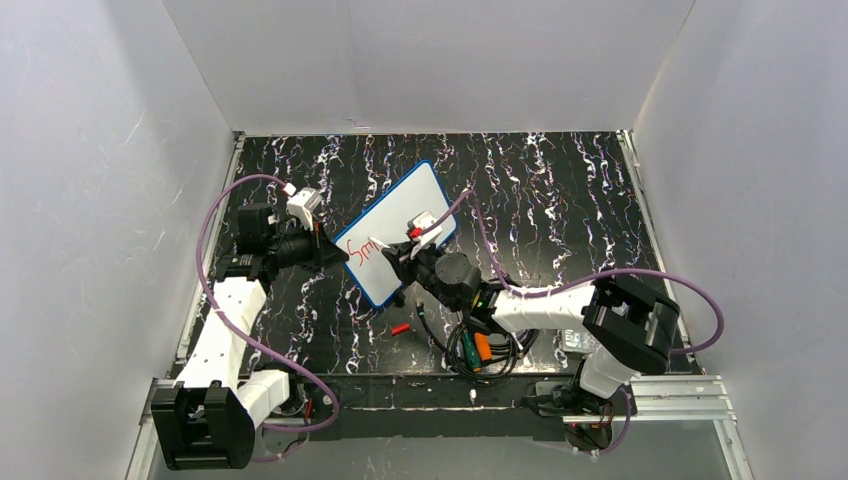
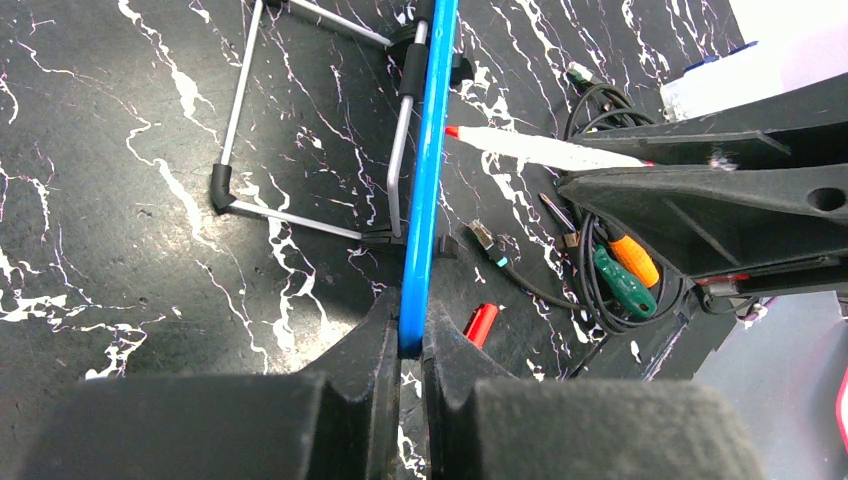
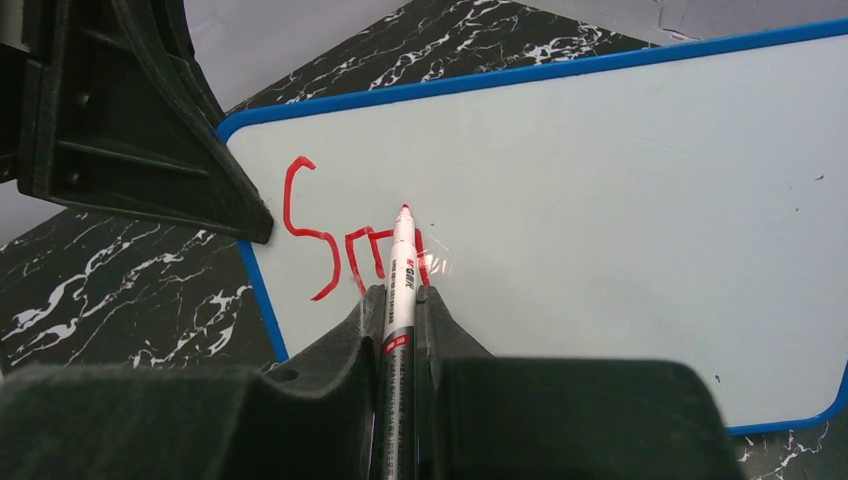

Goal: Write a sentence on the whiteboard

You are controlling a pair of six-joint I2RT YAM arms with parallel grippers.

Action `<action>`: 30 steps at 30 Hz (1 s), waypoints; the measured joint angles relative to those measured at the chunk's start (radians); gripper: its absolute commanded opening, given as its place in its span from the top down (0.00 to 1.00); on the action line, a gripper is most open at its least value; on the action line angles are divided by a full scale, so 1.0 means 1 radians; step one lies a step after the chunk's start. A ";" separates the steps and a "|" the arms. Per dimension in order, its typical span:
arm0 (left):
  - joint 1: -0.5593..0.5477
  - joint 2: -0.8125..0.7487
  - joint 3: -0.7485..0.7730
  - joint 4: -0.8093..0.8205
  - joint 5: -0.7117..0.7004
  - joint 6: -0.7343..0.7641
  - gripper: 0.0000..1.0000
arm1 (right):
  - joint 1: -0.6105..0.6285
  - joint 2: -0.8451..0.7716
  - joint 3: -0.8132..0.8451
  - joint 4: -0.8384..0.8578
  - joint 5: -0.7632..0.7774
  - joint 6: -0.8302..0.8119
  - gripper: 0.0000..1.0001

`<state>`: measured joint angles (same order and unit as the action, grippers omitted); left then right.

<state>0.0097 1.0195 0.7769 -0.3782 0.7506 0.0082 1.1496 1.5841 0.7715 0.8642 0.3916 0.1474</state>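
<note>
Slanting near-L to far-R, whiteboard point(image 1: 390, 215) long axis, L gripper point(image 1: 338, 255) pinching rim

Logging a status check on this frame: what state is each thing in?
whiteboard: propped at a tilt on the wire stand, rim clamped.
sentence: barely begun, red "Sm" and one more stroke.
marker: uncapped, tip at the board.
red cap: off, lying on the table.
left gripper: shut on the whiteboard.
right gripper: shut on the marker.
</note>
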 measured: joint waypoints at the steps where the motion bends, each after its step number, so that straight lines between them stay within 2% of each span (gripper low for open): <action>1: 0.000 0.000 0.000 0.000 0.000 0.000 1.00 | 0.000 0.004 0.000 0.000 0.000 0.000 0.99; 30: 0.000 0.004 0.002 0.000 -0.002 -0.001 1.00 | -0.004 0.003 0.025 0.005 0.033 -0.055 0.99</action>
<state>0.0097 1.0237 0.7788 -0.3786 0.7486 0.0074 1.1454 1.5871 0.7967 0.8696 0.4244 0.0925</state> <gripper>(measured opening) 0.047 0.200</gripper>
